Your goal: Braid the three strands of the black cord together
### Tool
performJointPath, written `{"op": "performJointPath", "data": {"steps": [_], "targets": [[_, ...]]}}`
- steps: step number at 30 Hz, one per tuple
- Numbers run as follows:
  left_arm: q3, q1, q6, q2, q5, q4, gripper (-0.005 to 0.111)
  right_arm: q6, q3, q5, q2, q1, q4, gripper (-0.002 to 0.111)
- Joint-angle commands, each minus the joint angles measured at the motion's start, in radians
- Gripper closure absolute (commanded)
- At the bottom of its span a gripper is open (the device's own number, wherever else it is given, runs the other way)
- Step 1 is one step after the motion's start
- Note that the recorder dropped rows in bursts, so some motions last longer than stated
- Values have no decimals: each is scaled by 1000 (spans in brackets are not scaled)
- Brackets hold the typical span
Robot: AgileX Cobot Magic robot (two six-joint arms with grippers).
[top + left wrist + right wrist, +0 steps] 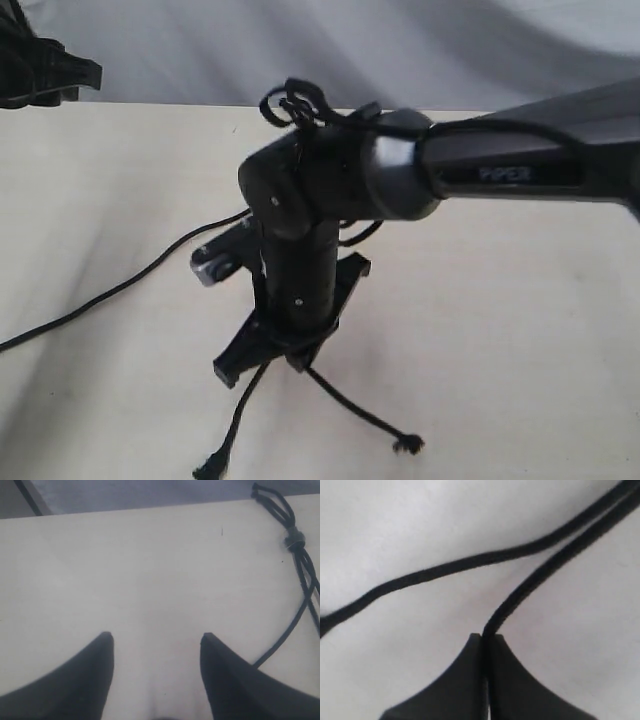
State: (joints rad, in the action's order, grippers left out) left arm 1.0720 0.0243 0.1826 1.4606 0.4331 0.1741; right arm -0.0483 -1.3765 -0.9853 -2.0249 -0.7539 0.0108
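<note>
Your right gripper [485,638] is clamped on one strand [530,587] of the black cord [350,405], ends trailing toward six o'clock on the desk [520,350]. Left gripper [157,639] stands apart, empty. Limp, light: pinch mid-length.

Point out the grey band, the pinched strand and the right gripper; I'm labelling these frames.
grey band [295,540]: left wrist view, middle of the band.
pinched strand [540,574]: right wrist view, its length just beyond the grip.
right gripper [486,637]: right wrist view, midway between its shut jaws.
</note>
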Motion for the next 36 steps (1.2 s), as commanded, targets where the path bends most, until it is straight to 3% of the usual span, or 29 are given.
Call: {"op": "performJointPath", "data": {"steps": [1, 6, 18, 29, 36], "targets": [[-7, -3, 0, -12, -6, -3, 56, -195, -29, -14, 140, 41, -270, 109], [-7, -3, 0, -12, -6, -3, 56, -397, -29, -38, 219, 168, -475, 109], [-7, -3, 0, -12, -7, -6, 56, -480, 75, 30, 110, 495, -483, 109], [-7, -3, 0, -12, -7, -26, 56, -485, 87, 33, -71, 522, -509, 108], [-7, -3, 0, -12, 4, -28, 56, -629, 87, -16, -106, 519, -582, 108]]}}
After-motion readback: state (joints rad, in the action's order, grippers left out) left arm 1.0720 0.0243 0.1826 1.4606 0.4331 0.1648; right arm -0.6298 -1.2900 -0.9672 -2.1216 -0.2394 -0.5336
